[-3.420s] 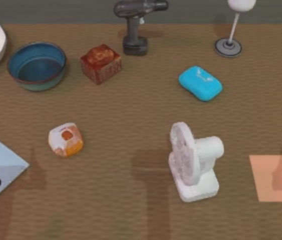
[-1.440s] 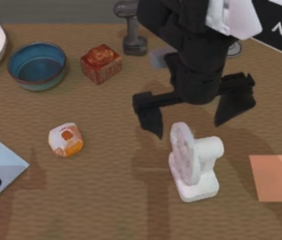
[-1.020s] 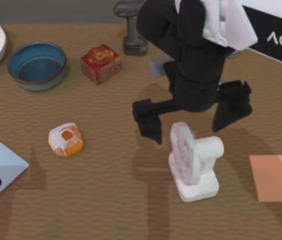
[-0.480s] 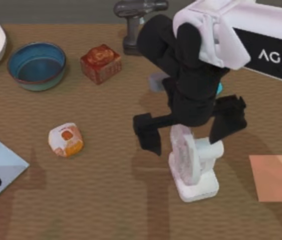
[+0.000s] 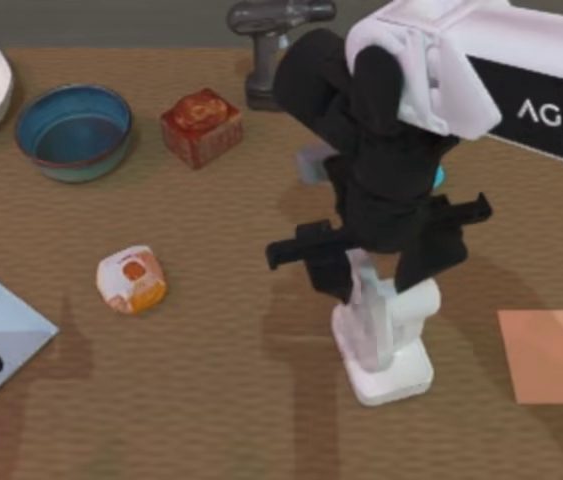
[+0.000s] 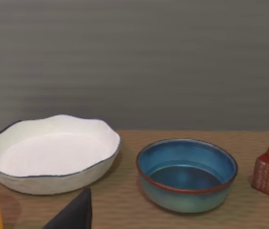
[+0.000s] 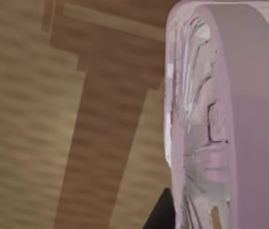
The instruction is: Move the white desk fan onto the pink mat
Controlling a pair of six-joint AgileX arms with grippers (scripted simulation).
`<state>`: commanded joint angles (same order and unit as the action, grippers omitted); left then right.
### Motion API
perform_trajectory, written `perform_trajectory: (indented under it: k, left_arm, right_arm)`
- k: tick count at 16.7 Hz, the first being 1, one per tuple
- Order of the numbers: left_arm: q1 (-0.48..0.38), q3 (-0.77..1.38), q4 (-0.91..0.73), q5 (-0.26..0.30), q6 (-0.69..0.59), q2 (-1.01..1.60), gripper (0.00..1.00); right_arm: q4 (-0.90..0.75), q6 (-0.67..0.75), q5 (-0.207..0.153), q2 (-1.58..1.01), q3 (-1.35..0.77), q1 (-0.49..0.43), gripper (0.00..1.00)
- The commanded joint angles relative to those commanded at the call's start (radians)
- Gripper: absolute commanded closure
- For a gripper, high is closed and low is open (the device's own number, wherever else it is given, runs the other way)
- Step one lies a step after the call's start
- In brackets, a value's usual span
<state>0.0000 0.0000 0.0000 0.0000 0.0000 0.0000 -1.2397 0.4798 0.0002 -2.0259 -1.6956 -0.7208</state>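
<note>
Right gripper (image 5: pixel 376 268) closed around fan (image 5: pixel 386 340) head, centre table. Pink mat (image 5: pixel 551 356) well right. Left gripper partly visible.

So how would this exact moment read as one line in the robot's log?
right gripper: fingers around white desk fan head, apparently shut | fan: on table | pink mat: bare | left gripper: partly seen

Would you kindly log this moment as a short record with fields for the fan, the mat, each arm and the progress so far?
fan: white desk fan upright on the table, right of centre
mat: pink mat at the right edge, bare, apart from the fan
right arm: right pincer closed around the fan's head
left arm: partly in the top view, parked
progress: fan gripped, not yet on the mat
</note>
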Motion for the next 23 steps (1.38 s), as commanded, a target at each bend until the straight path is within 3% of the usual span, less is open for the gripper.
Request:
perform_trajectory:
  k: [4,5,14,23]
  left_arm:
    - [0.000,0.000,0.000,0.000,0.000,0.000,0.00]
    - [0.000,0.000,0.000,0.000,0.000,0.000,0.00]
    - [0.000,0.000,0.000,0.000,0.000,0.000,0.00]
    - [0.000,0.000,0.000,0.000,0.000,0.000,0.00]
  right_arm:
    - [0.000,0.000,0.000,0.000,0.000,0.000,0.98]
    - [0.000,0.000,0.000,0.000,0.000,0.000,1.00]
    - [-0.003,0.000,0.001,0.010,-0.004,0.003,1.00]
    - [-0.199,-0.002,0.001,0.007,-0.205,-0.005,1.00]
